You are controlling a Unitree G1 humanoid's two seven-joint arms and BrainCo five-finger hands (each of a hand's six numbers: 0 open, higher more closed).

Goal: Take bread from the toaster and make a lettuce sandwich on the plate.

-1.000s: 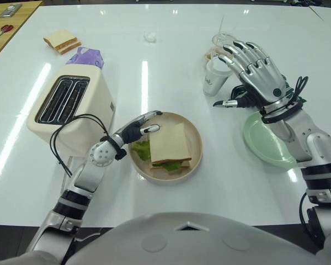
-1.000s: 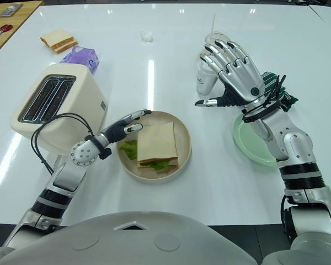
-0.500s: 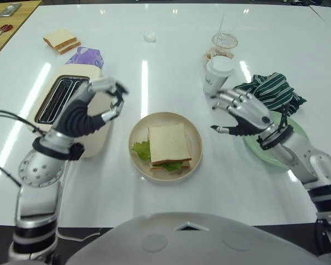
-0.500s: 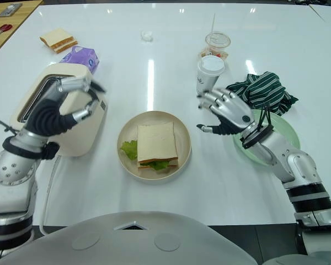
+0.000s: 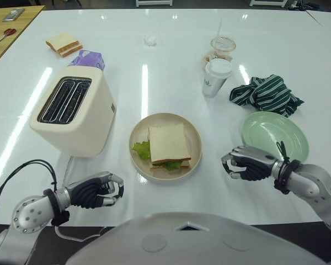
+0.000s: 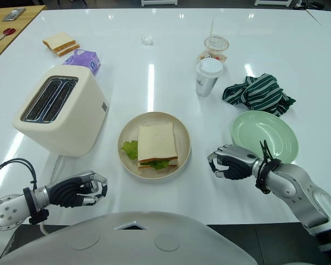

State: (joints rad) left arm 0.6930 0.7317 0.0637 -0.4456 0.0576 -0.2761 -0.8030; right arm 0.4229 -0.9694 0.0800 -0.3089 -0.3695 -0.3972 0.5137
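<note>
The cream boxy toaster (image 5: 71, 113) stands toward the white tabletop's (image 5: 171, 72) left edge. The round beige plate (image 5: 196, 141) near the front edge carries the white-bread lettuce sandwich (image 5: 168, 144), its lettuce mostly hidden. My left hand (image 5: 96, 190) and right hand (image 5: 248, 164) hover at that edge, clenched and empty.

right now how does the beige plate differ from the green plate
The beige plate holds the lettuce sandwich; the green plate carries no food. The beige plate sits beside the toaster, the green plate further right, near the right hand and the striped cloth. Both are round and lie flat.
</note>
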